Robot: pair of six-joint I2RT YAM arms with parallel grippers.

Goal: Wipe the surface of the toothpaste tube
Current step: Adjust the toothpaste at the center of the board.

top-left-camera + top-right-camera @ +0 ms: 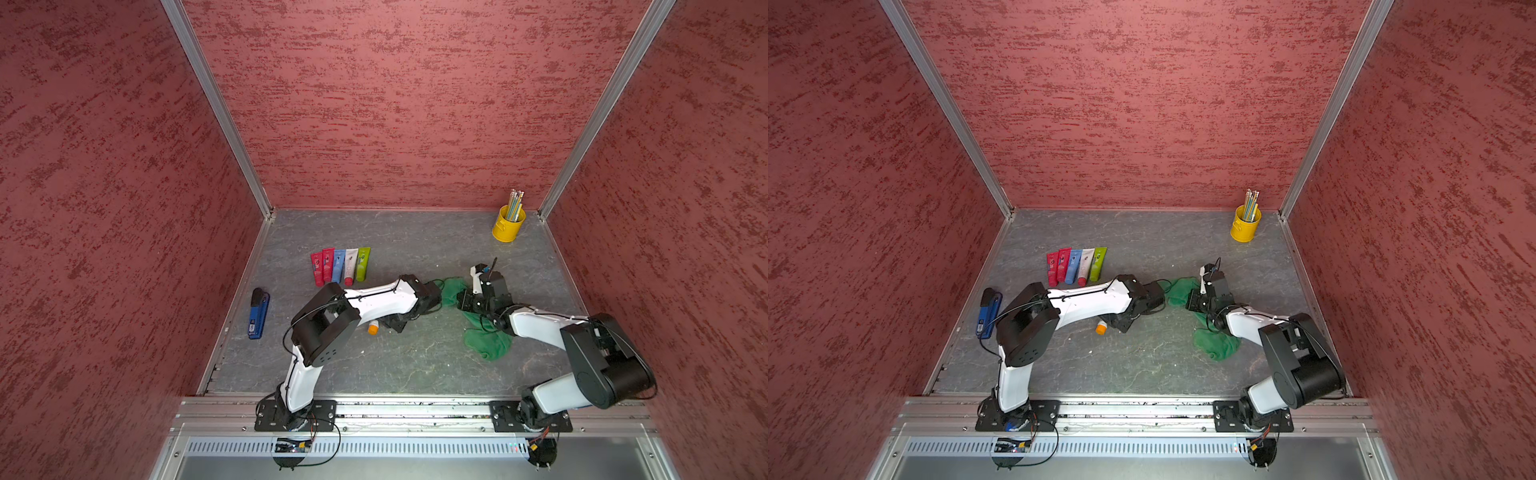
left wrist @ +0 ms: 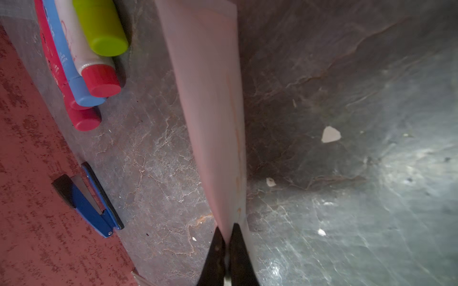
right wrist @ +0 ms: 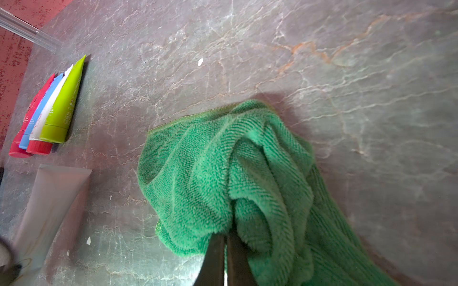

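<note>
Toothpaste tube of pale plastic (image 2: pixel 210 111), pinched by the left hand (image 2: pixel 226 237), stretches to the left of the right hand (image 3: pixel 225 237), which grips a green terry cloth (image 3: pixel 210 173)

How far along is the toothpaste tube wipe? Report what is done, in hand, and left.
Done: the left gripper is shut on the pale toothpaste tube, and the right gripper is shut on the green cloth.
In hand: the approach. In the right wrist view, cloth and tube are apart, with bare table between.
Left: the wipe itself. Faint orange streaks show on the tube.
</note>
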